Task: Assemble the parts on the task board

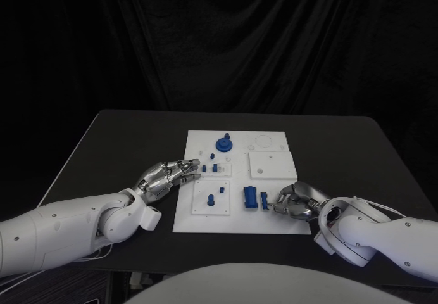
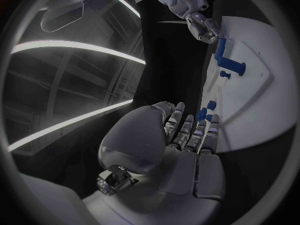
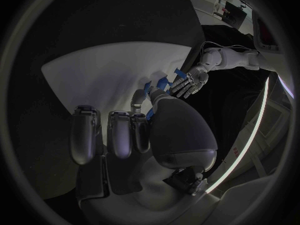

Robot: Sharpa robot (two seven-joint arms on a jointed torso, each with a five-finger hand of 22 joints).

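The white task board lies mid-table. On it are a round blue part with a peg, several small blue pegs, a wide blue block and a narrow blue piece. My left hand hovers at the board's left edge, fingers stretched toward the pegs and holding nothing. My right hand sits at the board's near right, fingers curled, their tips close to the narrow blue piece. The left wrist view shows that right hand, and the right wrist view the left hand.
The board carries raised white sub-plates, one at its right and one near its front left. The black table spreads on all sides of the board, with a dark curtain behind it.
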